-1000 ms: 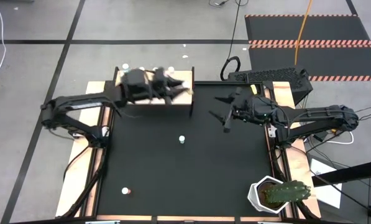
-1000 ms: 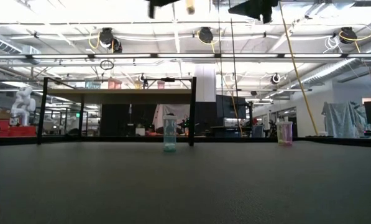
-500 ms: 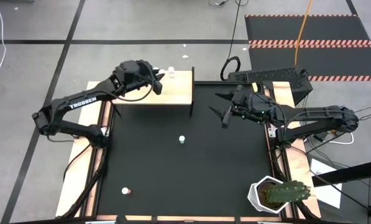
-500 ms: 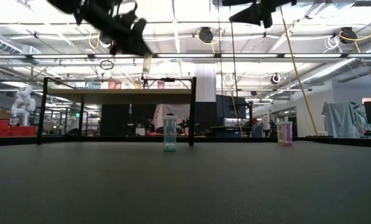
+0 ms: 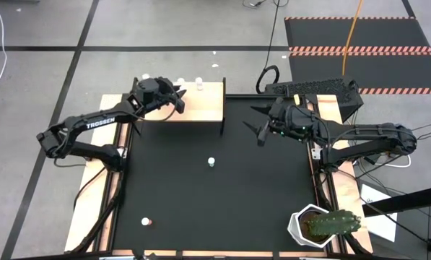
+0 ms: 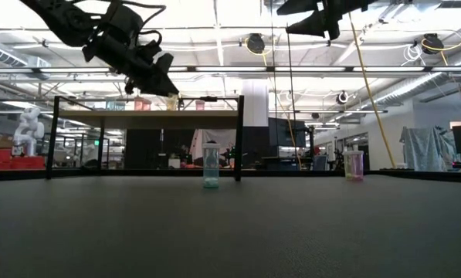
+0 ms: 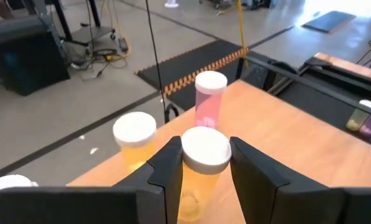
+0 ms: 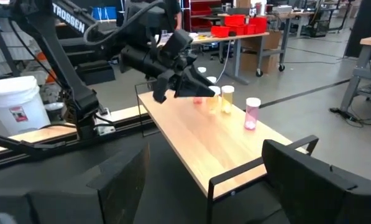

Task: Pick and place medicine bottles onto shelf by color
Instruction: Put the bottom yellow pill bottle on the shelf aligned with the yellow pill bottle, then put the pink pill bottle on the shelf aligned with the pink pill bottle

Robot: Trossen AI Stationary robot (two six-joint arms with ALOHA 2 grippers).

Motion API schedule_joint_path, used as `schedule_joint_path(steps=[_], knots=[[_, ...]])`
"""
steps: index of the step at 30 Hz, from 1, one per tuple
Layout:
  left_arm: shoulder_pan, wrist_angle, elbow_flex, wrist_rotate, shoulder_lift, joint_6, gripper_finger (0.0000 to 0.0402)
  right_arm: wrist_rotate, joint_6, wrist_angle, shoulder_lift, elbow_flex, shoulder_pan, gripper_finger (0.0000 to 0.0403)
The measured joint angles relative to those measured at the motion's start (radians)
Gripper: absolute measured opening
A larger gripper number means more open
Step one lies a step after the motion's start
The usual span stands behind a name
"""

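Note:
The pale-wood shelf (image 5: 201, 108) stands at the table's far edge. My left gripper (image 7: 201, 177) is over its left part, shut on a yellow medicine bottle (image 7: 201, 168) with a white cap. Just beyond it on the shelf stand another yellow bottle (image 7: 135, 140) and a pink one (image 7: 209, 99). A blue bottle (image 5: 211, 162) stands on the black mat at mid-table, and a red one (image 5: 147, 222) stands near the front left. My right gripper (image 5: 257, 126) hangs open over the mat to the right of the shelf, holding nothing. My left gripper pinches the yellow bottle between its two fingers, which sit on opposite sides of the body just under the white cap (image 7: 205, 149). The fingers (image 6: 157, 69) slant downward, coming from the table's left. The bottle hangs upright with its base close over the shelf top; whether it touches, I cannot tell.
A white pot with a green cactus (image 5: 323, 224) stands at the table's front right corner. A black office chair stands behind the right arm. Another white cap (image 5: 146, 77) shows at the shelf's far left corner. The shelf's right end (image 5: 208, 112) is bare wood.
My left gripper has come down from high over the shelf's right part to just above its left part, carrying the yellow bottle upright, and its fingers have tipped closer to level. The bottle now sits close over the shelf top, beside the other yellow one.

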Motion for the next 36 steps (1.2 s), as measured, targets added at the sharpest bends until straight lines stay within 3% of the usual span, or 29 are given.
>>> schedule_joint_path(steps=[14, 36], knots=[[0.050, 0.055, -0.042, -0.001, 0.000, -0.040, 0.0122, -0.004, -0.002, -0.001, 0.000, 0.000, -0.008, 0.0309], [0.055, 0.058, -0.042, 0.042, 0.000, -0.089, 0.0217, -0.005, -0.003, -0.002, 0.000, 0.000, -0.008, 0.0309]])
